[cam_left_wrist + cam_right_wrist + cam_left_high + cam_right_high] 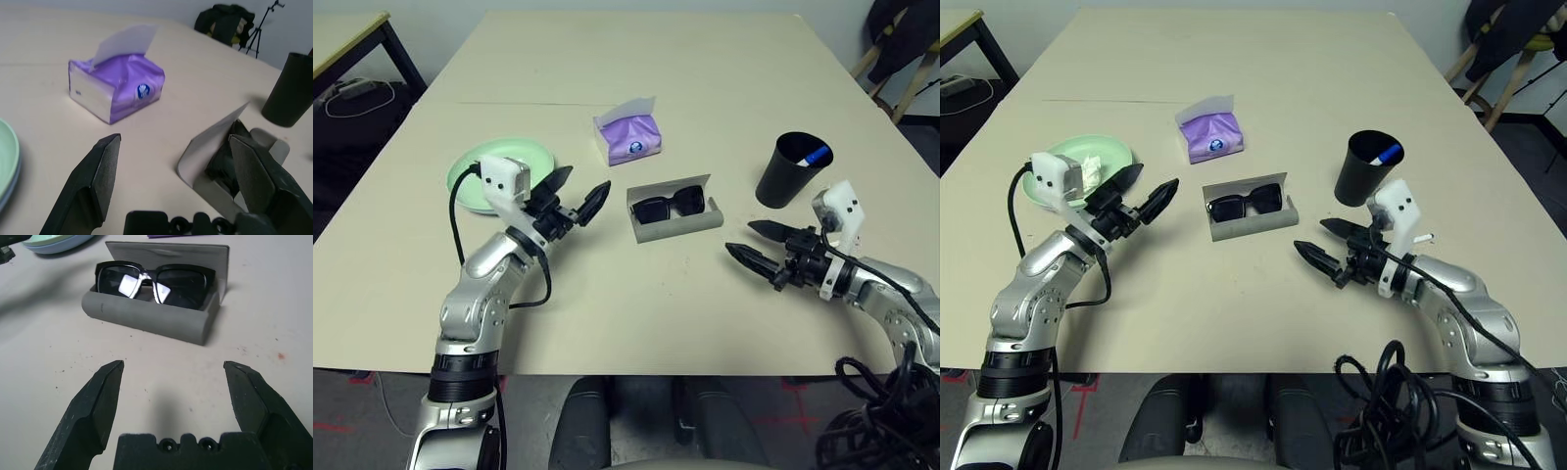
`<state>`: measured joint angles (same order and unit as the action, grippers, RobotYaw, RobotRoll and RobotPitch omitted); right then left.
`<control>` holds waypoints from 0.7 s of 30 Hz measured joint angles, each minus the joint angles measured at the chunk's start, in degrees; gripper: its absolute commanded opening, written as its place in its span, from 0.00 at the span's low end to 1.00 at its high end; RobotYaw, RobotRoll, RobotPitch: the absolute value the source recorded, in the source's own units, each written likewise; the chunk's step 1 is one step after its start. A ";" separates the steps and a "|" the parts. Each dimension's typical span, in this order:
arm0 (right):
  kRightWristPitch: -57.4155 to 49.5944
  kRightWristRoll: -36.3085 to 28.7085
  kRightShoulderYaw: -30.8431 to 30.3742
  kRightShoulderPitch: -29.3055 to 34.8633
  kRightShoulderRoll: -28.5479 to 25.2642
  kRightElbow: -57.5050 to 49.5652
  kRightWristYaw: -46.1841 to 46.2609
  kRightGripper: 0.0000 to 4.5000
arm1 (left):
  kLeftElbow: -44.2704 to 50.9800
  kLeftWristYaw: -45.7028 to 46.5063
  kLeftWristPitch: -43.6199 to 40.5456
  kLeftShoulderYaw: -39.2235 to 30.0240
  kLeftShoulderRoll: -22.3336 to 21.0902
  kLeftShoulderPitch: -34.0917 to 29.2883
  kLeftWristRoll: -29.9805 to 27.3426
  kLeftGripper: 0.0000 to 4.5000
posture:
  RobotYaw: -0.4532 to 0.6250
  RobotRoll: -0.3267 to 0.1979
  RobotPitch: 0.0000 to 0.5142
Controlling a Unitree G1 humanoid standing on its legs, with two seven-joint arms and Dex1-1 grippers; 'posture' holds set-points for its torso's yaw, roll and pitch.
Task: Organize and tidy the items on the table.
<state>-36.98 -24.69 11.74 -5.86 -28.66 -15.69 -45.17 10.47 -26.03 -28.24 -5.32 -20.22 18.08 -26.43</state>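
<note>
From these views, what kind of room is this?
Probably a lab or office workroom, not a home. A large plain table, a second desk with cables under it, and a tripod by a bag against the wall point that way.

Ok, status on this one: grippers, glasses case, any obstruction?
Left gripper and right gripper open, empty. Sunglasses in open case between them. Nothing in the way.

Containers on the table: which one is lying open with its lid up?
The grey glasses case in the middle, its lid raised and the black sunglasses sitting inside. The black cup stands upright; the purple tissue pack only shows a tissue.
</note>
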 measured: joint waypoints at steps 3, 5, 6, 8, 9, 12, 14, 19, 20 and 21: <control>0.87 -0.14 0.16 1.34 -0.04 -0.03 0.76 1.00 | 0.00 3.18 -3.39 0.34 0.04 1.23 0.98 1.00 | 0.43 0.62 0.21; 1.18 -0.49 0.17 1.91 -0.04 -0.08 1.26 1.00 | 0.01 3.89 -4.37 0.82 -0.01 1.57 1.64 1.00 | 0.43 0.62 0.21; 1.20 -0.55 0.17 1.97 -0.04 -0.07 1.42 1.00 | 0.01 3.93 -4.41 1.08 -0.01 1.57 1.92 1.00 | 0.42 0.62 0.22; 1.44 -1.01 0.19 1.88 -0.04 -0.07 2.05 1.00 | 0.00 4.33 -4.48 1.70 -0.03 1.57 2.74 1.00 | 0.42 0.62 0.22; 1.58 -1.14 0.19 1.79 -0.04 -0.07 2.21 1.00 | -0.01 4.52 -4.87 1.76 -0.11 1.60 2.89 1.00 | 0.42 0.62 0.22; 2.20 -1.40 0.19 1.53 -0.04 -0.07 2.76 1.00 | -0.02 5.62 -5.45 1.79 -0.02 1.60 3.57 1.00 | 0.42 0.62 0.22; 2.44 -1.64 0.19 1.02 -0.04 -0.05 3.26 1.00 | 0.00 6.75 -5.45 1.71 0.96 1.60 3.97 1.00 | 0.41 0.62 0.22; 3.60 -1.65 0.20 0.00 -0.04 0.38 4.50 1.00 | -0.02 7.82 -2.27 2.46 1.09 1.72 7.51 0.85 | 0.41 0.62 0.22; 3.70 -1.65 0.20 0.00 -0.03 0.44 4.72 1.00 | -0.02 7.66 -1.35 2.83 0.74 1.72 8.37 0.78 | 0.41 0.62 0.22; 3.92 -1.64 0.19 0.00 -0.01 0.53 5.05 1.00 | -0.04 7.39 -0.33 3.43 0.33 1.72 9.27 0.71 | 0.41 0.62 0.22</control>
<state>-33.05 -26.34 11.94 -5.87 -28.66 -15.15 -40.11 10.43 -18.64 -28.57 -1.89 -19.89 19.80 -17.16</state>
